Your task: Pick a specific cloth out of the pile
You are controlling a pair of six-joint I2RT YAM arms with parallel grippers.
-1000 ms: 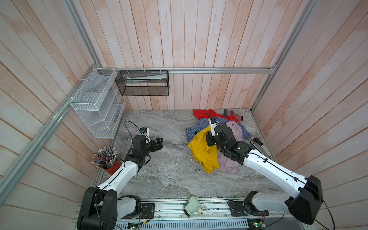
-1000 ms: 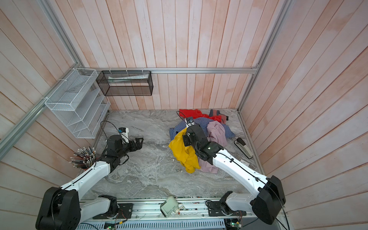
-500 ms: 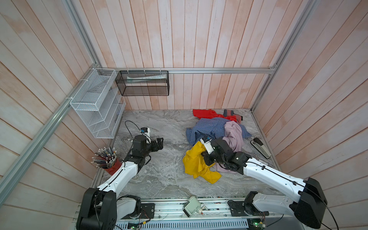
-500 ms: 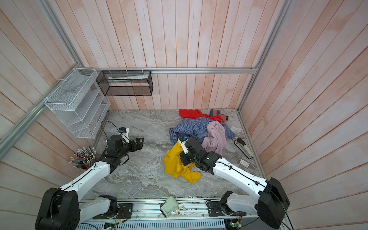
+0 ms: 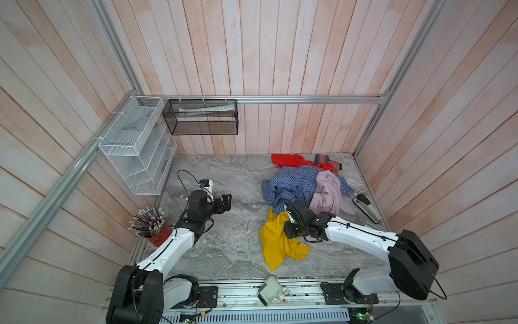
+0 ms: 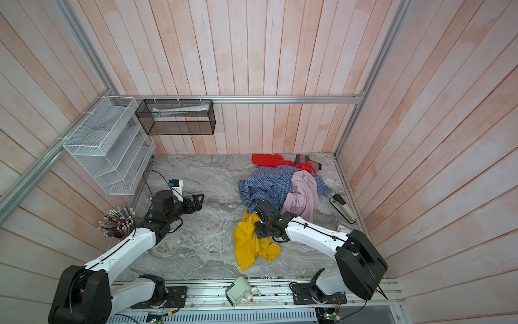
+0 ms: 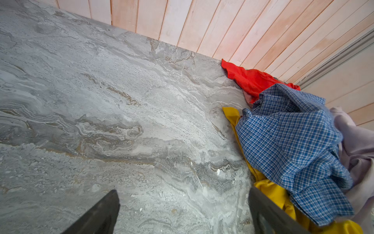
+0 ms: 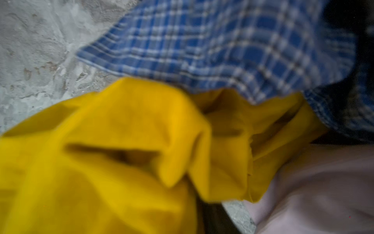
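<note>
- The bright yellow soft cloth lies right under the right claw and spills away from it toward the arm bases. Most of it is flat on the grey marbled tabletop. I take that spot as chosen because it is bare ground, away from the other garments.
- Just behind that claw sits the pile: a rumpled blue-and-white checked shirt, a pale lilac-pink shirt draped over it, and a red-orange cloth at the back wall.
- One end of the yellow cloth is not free. In the right wrist view it runs in beneath the checked hem, and the left wrist view shows the same tuck. To my eye the picking-out is mostly done, not finished.
- I cannot tell how the right claw's jaws stand. Its body hides them from above, and its own camera shows only blurred fabric, no fingers. Whether it grips the yellow fabric or merely rests on it is unclear.
- The left claw has its jaws spread wide apart with nothing between them and bare marble beneath. The pile lies ahead of it, well apart. It looks parked there to stay out of the way, this being a one-arm job.
</note>
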